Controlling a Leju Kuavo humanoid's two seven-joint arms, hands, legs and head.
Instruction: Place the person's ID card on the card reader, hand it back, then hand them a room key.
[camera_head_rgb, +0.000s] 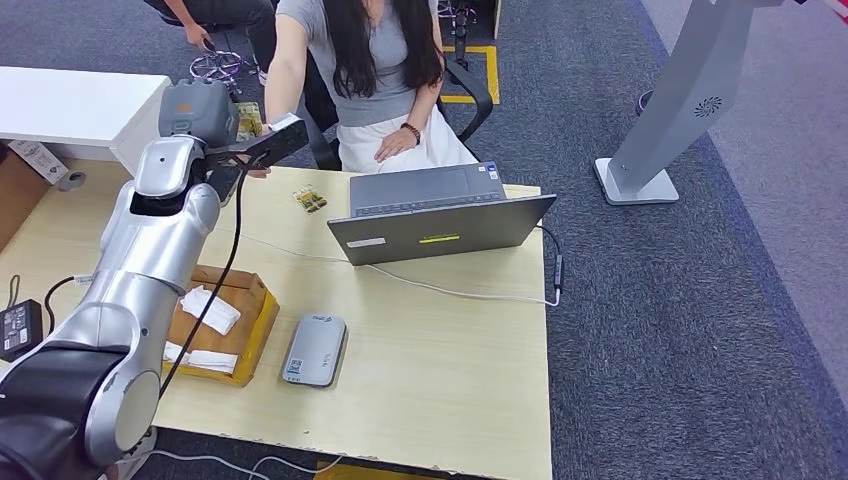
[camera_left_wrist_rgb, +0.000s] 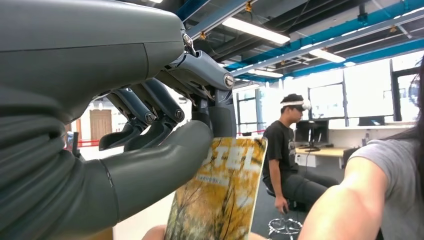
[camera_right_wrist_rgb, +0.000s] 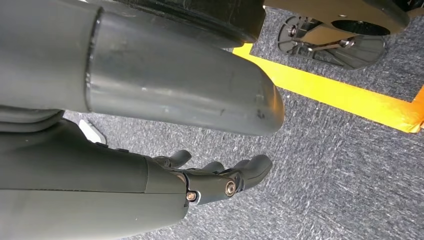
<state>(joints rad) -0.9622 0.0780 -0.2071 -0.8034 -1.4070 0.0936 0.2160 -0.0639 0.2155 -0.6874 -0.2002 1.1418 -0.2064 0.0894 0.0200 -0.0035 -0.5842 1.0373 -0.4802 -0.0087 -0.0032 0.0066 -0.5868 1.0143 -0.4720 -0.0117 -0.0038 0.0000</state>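
- Head view: left hand (camera_head_rgb: 215, 115) reaching toward eleven o'clock over the table (camera_head_rgb: 450, 350), grasping a yellow card (camera_left_wrist_rgb: 220, 195) opposite the seated person (camera_head_rgb: 370, 70).
- Card reader (camera_head_rgb: 315, 350) lying at six o'clock.
- Right hand (camera_right_wrist_rgb: 215, 175) hanging, fingers released.

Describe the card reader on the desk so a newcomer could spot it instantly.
Start at the open grey laptop on the pale wooden desk. Nearer the robot's edge, beside a brown cardboard tray of white slips, lies the card reader. It is a flat, rounded silver-grey slab, the only smooth pebble-shaped device there.
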